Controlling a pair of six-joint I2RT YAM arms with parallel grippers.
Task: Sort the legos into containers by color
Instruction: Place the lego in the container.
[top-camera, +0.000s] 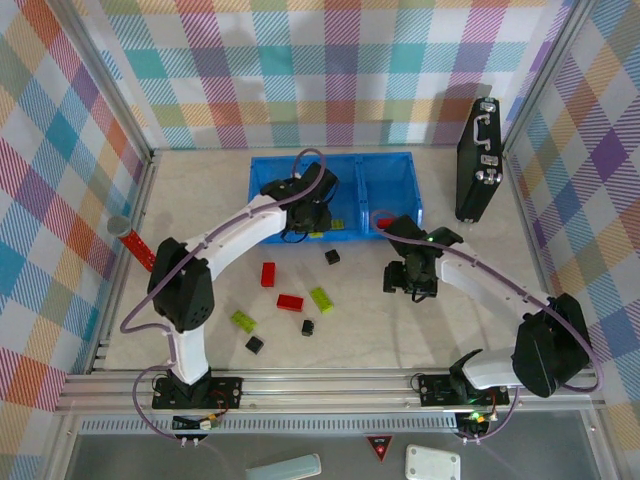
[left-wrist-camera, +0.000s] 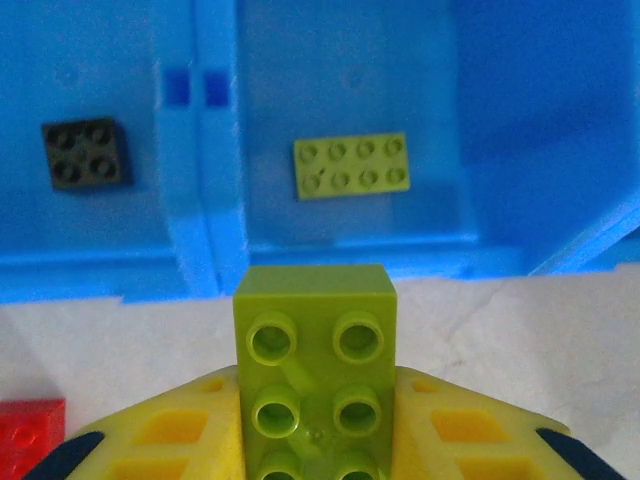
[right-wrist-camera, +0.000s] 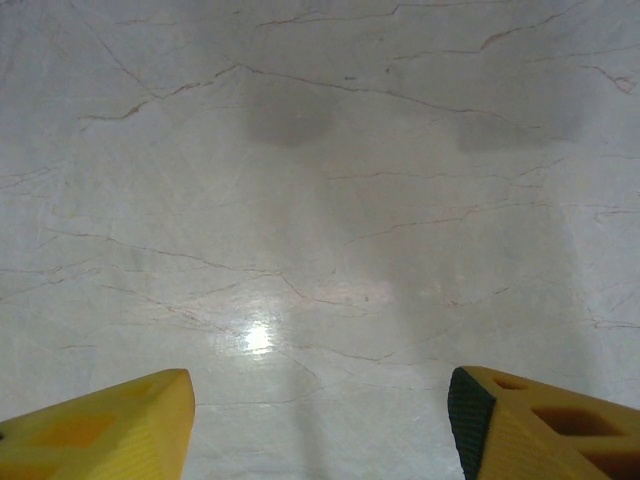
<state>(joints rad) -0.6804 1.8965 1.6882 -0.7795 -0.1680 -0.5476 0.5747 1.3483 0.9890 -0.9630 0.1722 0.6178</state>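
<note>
— What does the left tool have?
— It is clamped on a lime-green brick, with a yellow finger pressed to each long side. The brick is glossy plastic with two rows of round studs facing the wrist camera, and its square-cut end points at the tray.

— Where is that brick?
— It is off the surface, just short of the near wall of the blue tray. The tray lies toward the far edge of the surface, about midway between the left and right edges.

— Is anything in the tray?
— An eight-stud lime brick lies flat in one compartment. A black four-stud brick is in the compartment to its left. From above, a bit of red shows in the right-hand compartment, partly behind the right arm.

— And the loose ones?
— They lie between the tray and the near edge, left of the middle. There is a red brick, a second red brick and a flat lime brick just beside that one. Another lime brick lies nearer the left edge. Small black cubes are scattered among them.

— What about the right tool?
— Its fingers stand apart with nothing between them, over bare marbled surface near the tray's right near corner.
</note>
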